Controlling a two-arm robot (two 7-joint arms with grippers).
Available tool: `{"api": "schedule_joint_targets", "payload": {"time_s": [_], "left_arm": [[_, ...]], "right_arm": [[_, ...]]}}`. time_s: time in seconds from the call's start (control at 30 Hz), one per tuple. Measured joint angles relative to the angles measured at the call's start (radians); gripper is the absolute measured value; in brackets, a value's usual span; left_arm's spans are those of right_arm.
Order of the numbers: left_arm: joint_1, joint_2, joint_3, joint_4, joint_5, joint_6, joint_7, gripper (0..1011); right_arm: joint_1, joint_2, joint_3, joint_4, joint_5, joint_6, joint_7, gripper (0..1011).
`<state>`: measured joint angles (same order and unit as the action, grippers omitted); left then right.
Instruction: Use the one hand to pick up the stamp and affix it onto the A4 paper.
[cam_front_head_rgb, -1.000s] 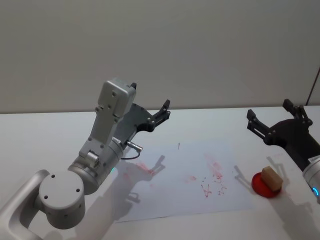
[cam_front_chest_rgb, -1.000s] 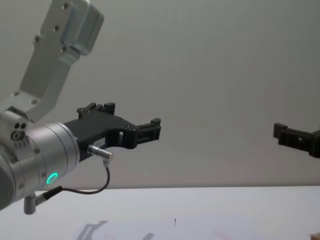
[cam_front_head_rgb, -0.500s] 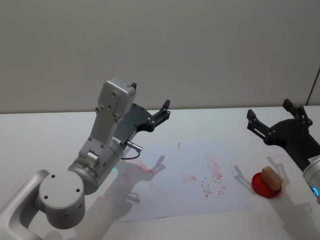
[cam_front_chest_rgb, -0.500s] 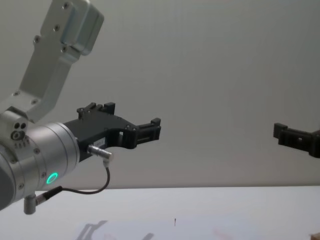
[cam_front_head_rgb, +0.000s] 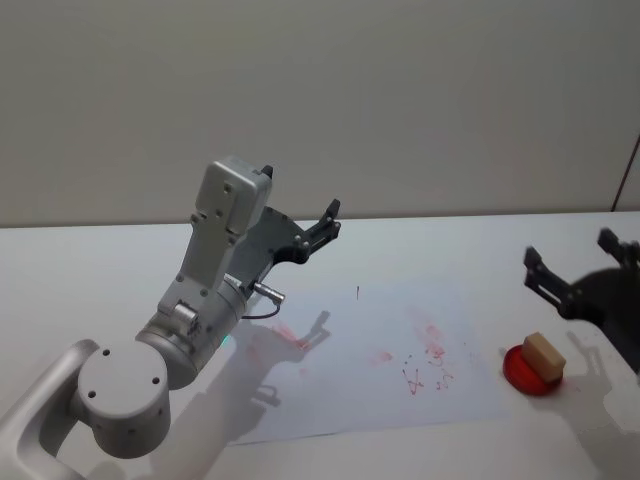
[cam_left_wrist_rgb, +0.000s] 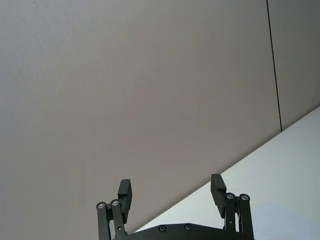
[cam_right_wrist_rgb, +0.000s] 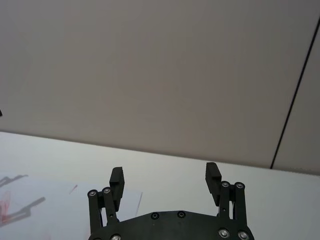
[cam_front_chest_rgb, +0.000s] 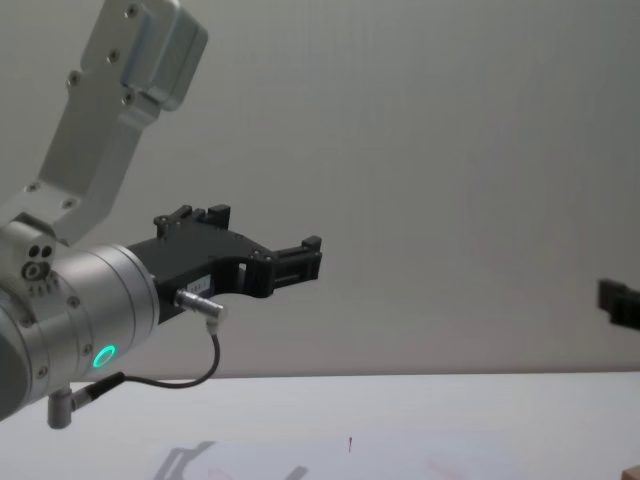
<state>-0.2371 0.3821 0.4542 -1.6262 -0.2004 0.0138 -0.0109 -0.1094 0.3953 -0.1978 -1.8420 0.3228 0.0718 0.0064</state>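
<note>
Hovering right gripper (cam_front_head_rgb: 568, 250), jaws spread.
Stamp (cam_front_head_rgb: 543, 356) on red ink pad (cam_front_head_rgb: 520, 372) beneath those jaws; left gripper (cam_front_head_rgb: 330, 220) raised, jaws spread.

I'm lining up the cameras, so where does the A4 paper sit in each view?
Head view: A4 paper mid-table, left of the stamp.
Chest view: A4 paper along the bottom edge.
Right wrist view: A4 paper on the table beyond the open right gripper.
Left wrist view: indistinguishable from the tabletop.
Shared landmark: tiny mark near its far edge.
</note>
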Motion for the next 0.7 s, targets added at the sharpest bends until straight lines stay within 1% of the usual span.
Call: {"api": "schedule_joint_targets", "payload": {"time_s": [0.07, 0.1, 0.27, 0.4, 0.5, 0.53, 0.7], "left_arm": [[0.0, 0.0, 0.0, 0.0, 0.0, 0.0, 0.0, 1001], [0.0, 0.0, 0.0, 0.0, 0.0, 0.0, 0.0, 1001], [0.0, 0.0, 0.0, 0.0, 0.0, 0.0, 0.0, 1001], [0.0, 0.0, 0.0, 0.0, 0.0, 0.0, 0.0, 1001], [0.0, 0.0, 0.0, 0.0, 0.0, 0.0, 0.0, 1001], [0.0, 0.0, 0.0, 0.0, 0.0, 0.0, 0.0, 1001], [0.0, 0.0, 0.0, 0.0, 0.0, 0.0, 0.0, 1001]], "right_arm": [[-0.017, 0.009, 0.004, -0.011, 0.007, 0.005, -0.009, 1001], [-0.037, 0.019, 0.009, -0.024, 0.014, 0.012, -0.02, 1001], [-0.09, 0.045, 0.02, -0.055, 0.035, 0.034, -0.043, 1001], [-0.118, 0.058, 0.026, -0.069, 0.046, 0.055, -0.052, 1001], [-0.132, 0.066, 0.029, -0.075, 0.052, 0.074, -0.053, 1001], [-0.132, 0.066, 0.029, -0.075, 0.052, 0.074, -0.053, 1001], [-0.14, 0.071, 0.031, -0.076, 0.057, 0.11, -0.045, 1001]]}}
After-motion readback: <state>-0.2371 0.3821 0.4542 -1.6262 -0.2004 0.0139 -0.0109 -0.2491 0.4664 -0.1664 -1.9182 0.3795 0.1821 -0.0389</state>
